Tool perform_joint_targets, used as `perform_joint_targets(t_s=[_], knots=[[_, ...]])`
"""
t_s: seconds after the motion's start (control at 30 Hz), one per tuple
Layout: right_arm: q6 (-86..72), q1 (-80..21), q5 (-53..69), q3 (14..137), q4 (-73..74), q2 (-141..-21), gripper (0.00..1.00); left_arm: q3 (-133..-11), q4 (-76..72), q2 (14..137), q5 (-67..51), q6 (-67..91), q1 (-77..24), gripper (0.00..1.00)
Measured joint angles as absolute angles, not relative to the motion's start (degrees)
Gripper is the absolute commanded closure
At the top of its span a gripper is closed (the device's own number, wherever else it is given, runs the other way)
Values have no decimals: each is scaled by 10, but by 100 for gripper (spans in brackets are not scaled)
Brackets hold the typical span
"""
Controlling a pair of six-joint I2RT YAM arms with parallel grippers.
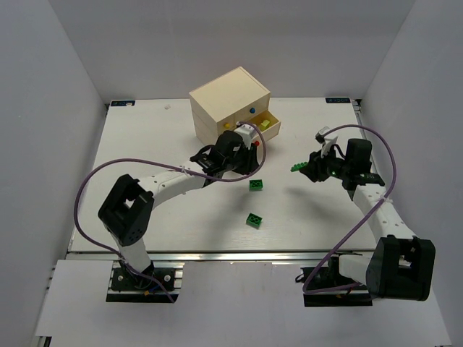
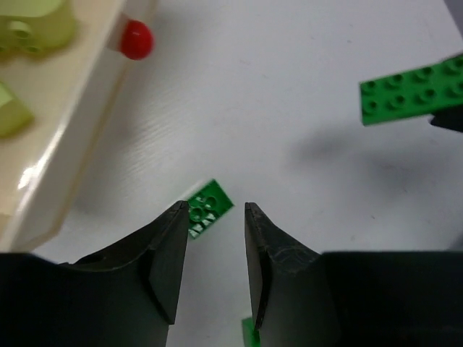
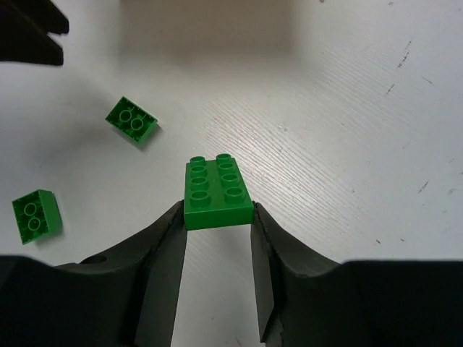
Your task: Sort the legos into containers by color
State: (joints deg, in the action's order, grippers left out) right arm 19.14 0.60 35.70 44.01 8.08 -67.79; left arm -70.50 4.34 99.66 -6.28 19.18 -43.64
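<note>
My right gripper (image 3: 216, 210) is shut on a long green lego (image 3: 217, 191) and holds it above the table, right of centre (image 1: 299, 168). Two small green legos (image 1: 256, 185) (image 1: 254, 220) lie on the table between the arms. My left gripper (image 2: 215, 210) is open with nothing between its fingers; it hovers by the chest's red knob (image 2: 135, 40), and one small green lego (image 2: 208, 206) lies just past its left fingertip. The cream chest of containers (image 1: 230, 101) stands at the back. Its pulled-out drawer (image 1: 273, 129) holds yellow-green legos (image 2: 36, 25).
A blue knob (image 1: 252, 110) shows on the chest's front, above the pulled-out drawer. Purple cables loop off both arms. The table's white surface ends in a metal rail at the near edge (image 1: 239, 254), and grey walls stand close on both sides.
</note>
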Motion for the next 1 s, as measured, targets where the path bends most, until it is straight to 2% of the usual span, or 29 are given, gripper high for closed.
perform_joint_targets(t_s=[0.23,0.57,0.83,1.0], knots=[[200,3,352,436,84,-678,100,-713,30,1020,95,187,-449,52],[215,3,354,433,91,-695,100,-760,5,1082,187,162,-460,50],[234,3,362,433,98,-719,100,-761,-21,1084,209,151,-466,51],[259,3,374,433,106,-755,99,-718,-66,1055,123,142,-464,52]])
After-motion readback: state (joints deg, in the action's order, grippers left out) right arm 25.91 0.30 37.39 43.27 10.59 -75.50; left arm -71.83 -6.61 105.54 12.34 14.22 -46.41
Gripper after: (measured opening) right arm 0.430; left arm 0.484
